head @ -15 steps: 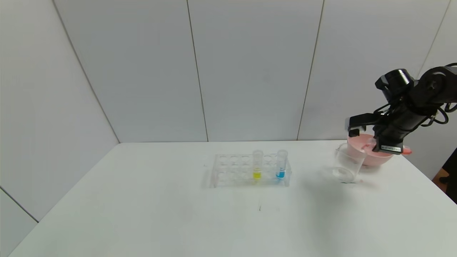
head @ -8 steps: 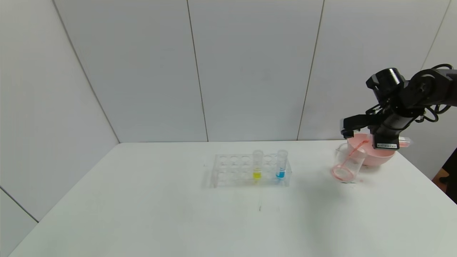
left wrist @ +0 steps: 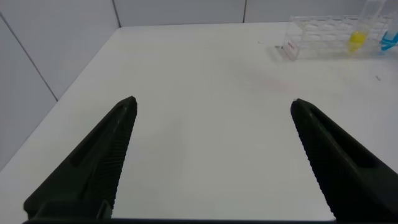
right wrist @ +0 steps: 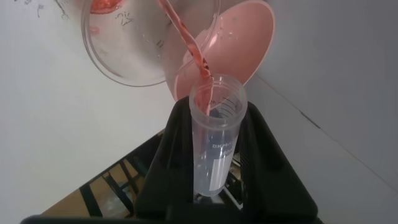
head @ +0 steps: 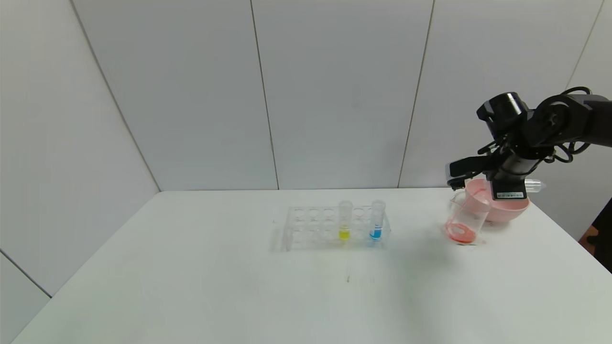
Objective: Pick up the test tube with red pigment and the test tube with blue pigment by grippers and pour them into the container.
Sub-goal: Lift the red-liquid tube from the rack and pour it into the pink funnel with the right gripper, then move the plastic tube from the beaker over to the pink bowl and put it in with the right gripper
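1. I am clamping my right gripper around the test tube with red pigment, holding it tipped at the right edge of the head view, its mouth over the container.
2. In the right wrist view a thin red stream is running from the tube's mouth toward the container's rim at the upper left of that frame, and red liquid is pooling in the container's bottom.
3. The pink bowl is sitting just behind the container, so if my tilt drifts, the stream could be landing in the bowl or on the white table instead.
4. My tube is smooth plastic; I judge that tilting further with a loose pinch could be letting it slide out.
5. My gripper is hovering close above the container's lip, so dipping could be knocking it over.
6. The test tube with blue pigment is standing in the clear rack at centre frame, beside the yellow tube.
7. My left gripper is hanging spread wide and empty over bare table.
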You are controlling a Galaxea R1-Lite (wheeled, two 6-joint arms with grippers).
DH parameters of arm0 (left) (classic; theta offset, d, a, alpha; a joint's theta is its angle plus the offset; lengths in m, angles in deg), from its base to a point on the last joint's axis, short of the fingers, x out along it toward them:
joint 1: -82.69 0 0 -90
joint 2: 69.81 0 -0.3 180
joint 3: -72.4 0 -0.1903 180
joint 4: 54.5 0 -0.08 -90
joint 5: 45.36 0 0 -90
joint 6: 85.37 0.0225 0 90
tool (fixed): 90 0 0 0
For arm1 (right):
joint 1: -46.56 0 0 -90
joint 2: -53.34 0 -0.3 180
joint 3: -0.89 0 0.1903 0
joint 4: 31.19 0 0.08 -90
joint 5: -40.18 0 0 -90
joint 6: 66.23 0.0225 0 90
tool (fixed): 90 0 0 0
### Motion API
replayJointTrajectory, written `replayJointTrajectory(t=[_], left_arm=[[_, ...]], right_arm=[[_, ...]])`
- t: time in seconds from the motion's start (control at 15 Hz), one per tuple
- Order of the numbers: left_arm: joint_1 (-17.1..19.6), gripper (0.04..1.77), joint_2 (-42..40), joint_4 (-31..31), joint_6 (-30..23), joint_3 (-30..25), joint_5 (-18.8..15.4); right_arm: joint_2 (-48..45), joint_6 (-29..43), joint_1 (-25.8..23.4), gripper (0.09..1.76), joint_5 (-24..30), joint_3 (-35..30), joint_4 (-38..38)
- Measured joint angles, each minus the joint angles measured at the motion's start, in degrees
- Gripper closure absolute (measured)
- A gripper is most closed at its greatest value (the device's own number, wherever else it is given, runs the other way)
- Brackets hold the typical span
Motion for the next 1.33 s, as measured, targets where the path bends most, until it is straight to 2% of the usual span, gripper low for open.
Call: replayJointTrajectory(t=[0.6, 1.33], left_arm=[[0.00, 0.05, 0.00, 0.00, 0.00, 0.00, 0.00], [0.00, 0.05, 0.00, 0.00, 0.00, 0.00, 0.00]], right_arm=[[0.02, -2.95, 0.85, 1.36, -6.24, 0.00, 0.51], [-0.61, -2.62, 2.12, 1.36, -6.21, 0.00, 0.82]])
